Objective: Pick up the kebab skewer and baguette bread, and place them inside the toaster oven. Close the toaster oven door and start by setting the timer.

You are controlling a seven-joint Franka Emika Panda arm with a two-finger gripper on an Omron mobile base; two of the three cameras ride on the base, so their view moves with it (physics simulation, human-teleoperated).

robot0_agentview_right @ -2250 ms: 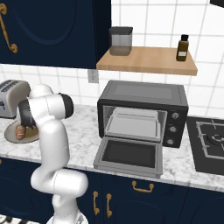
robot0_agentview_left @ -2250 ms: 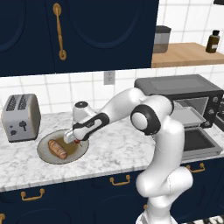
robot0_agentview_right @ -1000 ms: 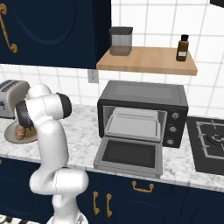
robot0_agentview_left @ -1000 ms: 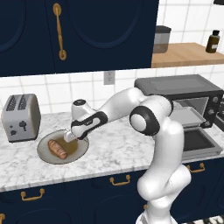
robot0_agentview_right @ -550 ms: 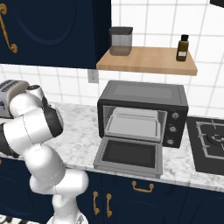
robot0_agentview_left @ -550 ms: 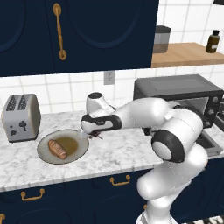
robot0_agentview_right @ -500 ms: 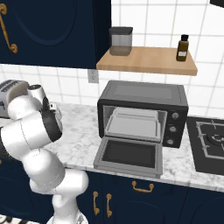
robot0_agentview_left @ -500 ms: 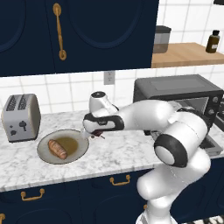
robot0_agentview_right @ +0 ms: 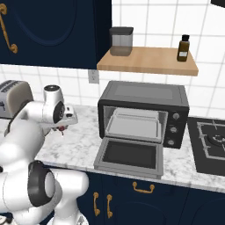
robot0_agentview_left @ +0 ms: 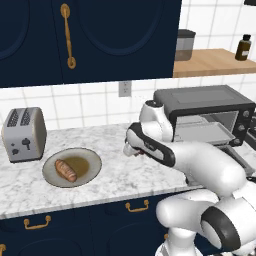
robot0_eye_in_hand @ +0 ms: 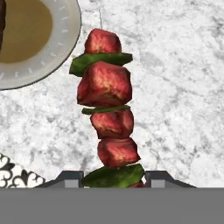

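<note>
— toaster oven first: where is it and how does it stand?
— dark box at the back of the marble counter, under the wooden shelf. the toaster oven door lies dropped flat toward the front, and a pale tray sits inside.

— and the plate?
— grey plate just right of the silver toaster. the baguette bread lies on its left half.

— the gripper?
— gripper hangs over bare counter between plate and oven. its jaws stand part way apart and are closed on the kebab skewer — the bottom green piece sits squeezed between the two dark fingertips.

— where does the skewer point?
— in the hand view it runs straight away from the tips: red chunks and green slices, above marble, its far end just beside the plate's rim, off the plate. from the left base view just a reddish bit shows below the hand.
</note>
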